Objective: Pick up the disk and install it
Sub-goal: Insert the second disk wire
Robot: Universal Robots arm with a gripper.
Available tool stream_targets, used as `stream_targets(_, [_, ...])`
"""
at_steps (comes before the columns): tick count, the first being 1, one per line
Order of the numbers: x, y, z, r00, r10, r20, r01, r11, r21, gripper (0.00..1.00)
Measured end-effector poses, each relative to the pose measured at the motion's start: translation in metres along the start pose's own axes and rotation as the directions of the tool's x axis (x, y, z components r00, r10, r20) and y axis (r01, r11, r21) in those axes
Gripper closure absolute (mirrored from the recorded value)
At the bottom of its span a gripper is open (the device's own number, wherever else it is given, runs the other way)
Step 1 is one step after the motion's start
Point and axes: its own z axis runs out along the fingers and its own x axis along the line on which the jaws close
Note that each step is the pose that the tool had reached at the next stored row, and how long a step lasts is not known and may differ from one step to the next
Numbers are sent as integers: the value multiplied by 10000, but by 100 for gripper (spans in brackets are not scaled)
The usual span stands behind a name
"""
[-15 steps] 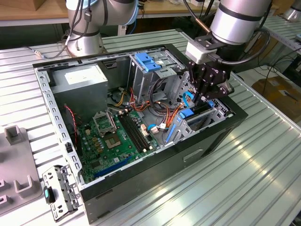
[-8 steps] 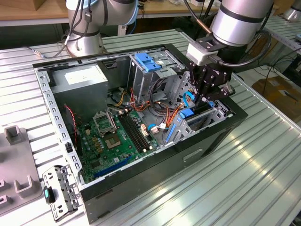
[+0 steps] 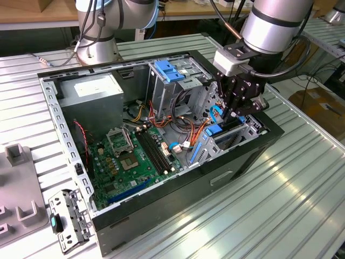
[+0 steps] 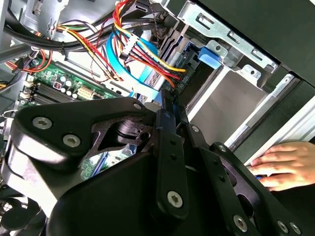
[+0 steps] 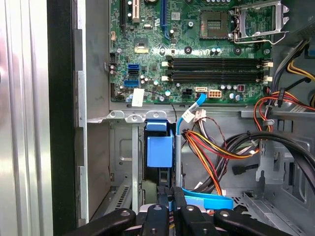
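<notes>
Black steel computer case (image 3: 232,167) lies open on a ribbed aluminium table (image 3: 285,216), taking up the middle of the exterior view. A green motherboard (image 3: 135,156) covers its floor, and a grey metal power supply box (image 3: 94,91) sits in its far corner toward the exterior view's left. A blue plastic bracket (image 3: 170,70) lies on top of the grey metal drive bay at the far side of the case.

The silver arm comes in from the upper part of the exterior view's right. Its black gripper (image 5: 169,209) reaches down into the end of the case on that side. In the first wrist view its fingers (image 5: 158,216) are pressed together with barely a slit between them, and nothing shows pinched there.

The disk (image 5: 160,150), seen by the blue plastic carrier around it, stands on edge in a slot of the grey sheet-metal cage just ahead of the gripper tips. Whether the tips touch it cannot be told.

Beside the slot hangs a bundle of red, yellow and orange wires (image 5: 216,147), with a light-blue flat cable (image 5: 206,199) curling below it.

In the second wrist view a person's hand (image 4: 285,164) rests on the edge of the table beyond the case
</notes>
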Motion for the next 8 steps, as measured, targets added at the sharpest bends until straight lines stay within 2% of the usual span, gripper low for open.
stream_targets(8, [0,-7,2,10000,0,4,0,10000,1,84])
